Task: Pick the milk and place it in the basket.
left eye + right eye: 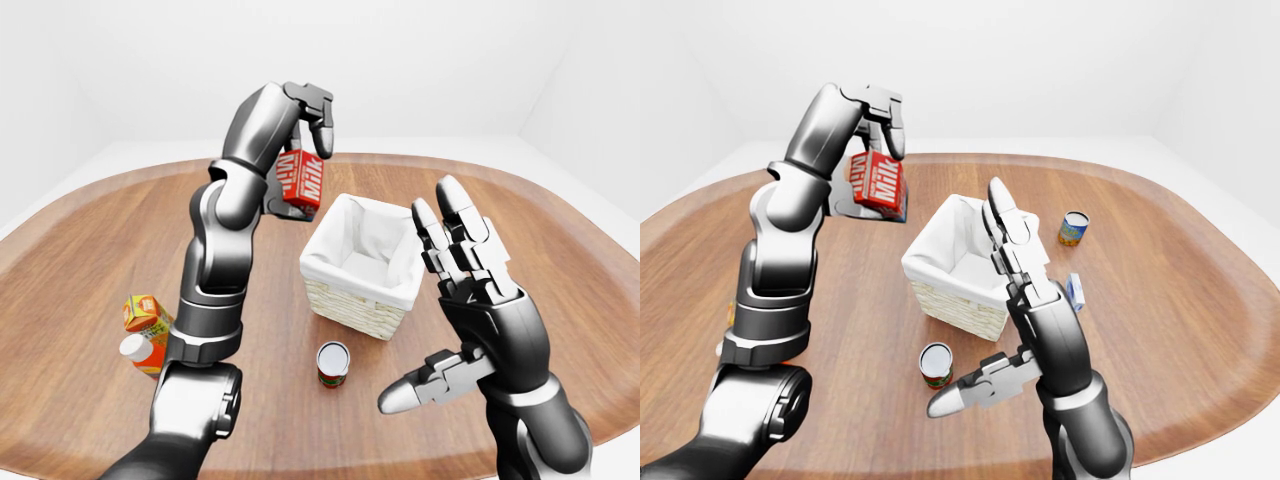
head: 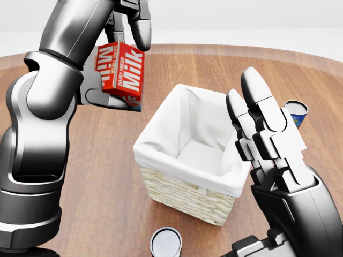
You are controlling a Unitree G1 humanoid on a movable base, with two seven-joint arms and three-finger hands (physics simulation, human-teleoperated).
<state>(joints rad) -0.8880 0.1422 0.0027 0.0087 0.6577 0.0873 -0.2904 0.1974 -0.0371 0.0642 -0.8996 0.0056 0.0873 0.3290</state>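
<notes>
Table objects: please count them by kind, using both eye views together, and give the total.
Cartons: 3, the milk, an orange one, a small white-blue one
Cans: 2
Bottles: 1
Baskets: 1
Total: 7

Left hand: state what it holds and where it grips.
The left hand holds the milk, fingers over the carton's top edge and the thumb under its bottom. The right hand is open, holding nothing.

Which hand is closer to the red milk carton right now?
Left. The left hand has its fingers closed round the milk carton, held up left of the basket in the head view. The right hand stands open at the basket's right.
</notes>
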